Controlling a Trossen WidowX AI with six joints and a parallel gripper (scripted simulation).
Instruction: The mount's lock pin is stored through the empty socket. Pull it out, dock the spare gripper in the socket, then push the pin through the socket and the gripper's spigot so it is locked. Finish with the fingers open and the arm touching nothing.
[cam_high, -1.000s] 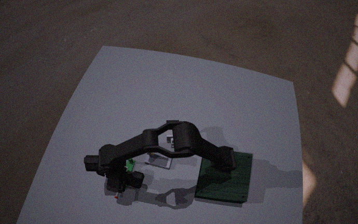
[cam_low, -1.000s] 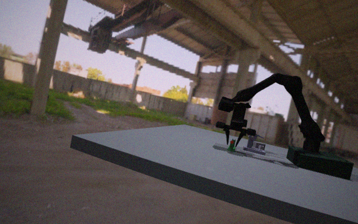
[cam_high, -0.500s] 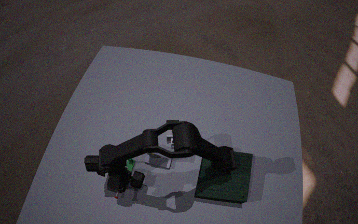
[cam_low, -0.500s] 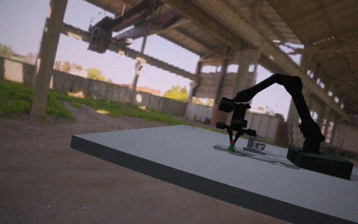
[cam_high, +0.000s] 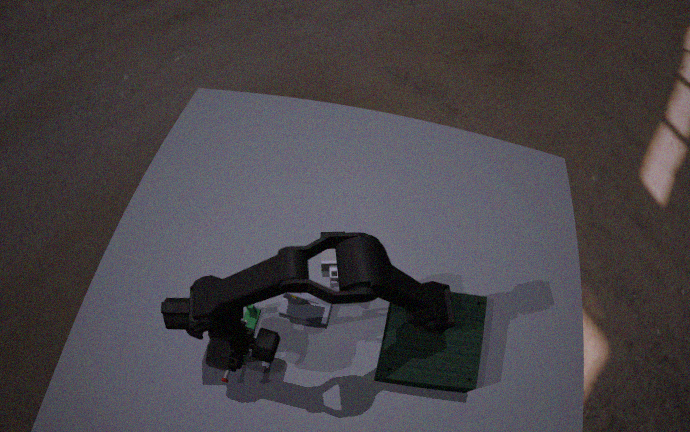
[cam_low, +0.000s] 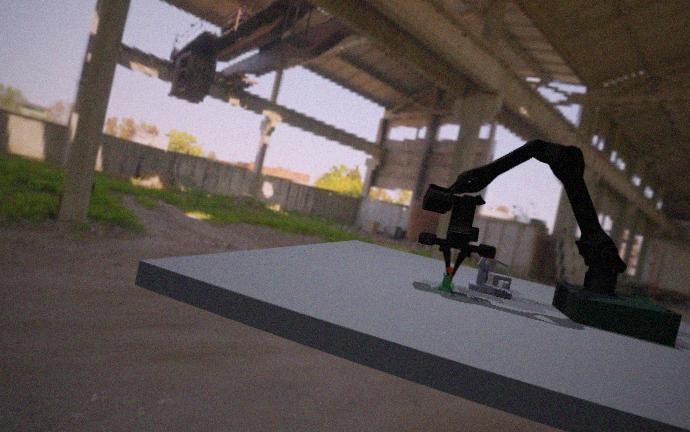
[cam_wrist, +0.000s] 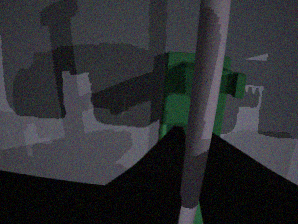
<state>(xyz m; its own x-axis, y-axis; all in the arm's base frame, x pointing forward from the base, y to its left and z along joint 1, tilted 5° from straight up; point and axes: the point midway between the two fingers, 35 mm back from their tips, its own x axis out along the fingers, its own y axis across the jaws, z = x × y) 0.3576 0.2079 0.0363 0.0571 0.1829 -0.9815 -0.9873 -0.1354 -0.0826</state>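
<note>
My gripper (cam_high: 235, 364) (cam_low: 450, 273) (cam_wrist: 195, 134) points down and is shut on the lock pin (cam_high: 227, 373) (cam_wrist: 210, 75), a grey rod with a red end. The fingertips meet around the rod over the green holder (cam_high: 251, 316) (cam_low: 446, 283) (cam_wrist: 176, 112). Whether the pin still touches the holder cannot be told. A pale part with a square opening (cam_high: 333, 273), seen through the arm's links, looks like the mount's socket. A grey plate (cam_high: 326, 322) (cam_low: 488, 291) bears a slate-coloured upright piece (cam_low: 481, 274) with a yellow bit, perhaps the spare gripper; the arm partly hides it in the top view.
The arm's dark green base board (cam_high: 437, 366) (cam_low: 616, 312) stands to the right of the small parts. The arm arches over the grey plate and the pale part. The pale table (cam_high: 305, 167) (cam_low: 305, 290) ends in edges on its far and left sides.
</note>
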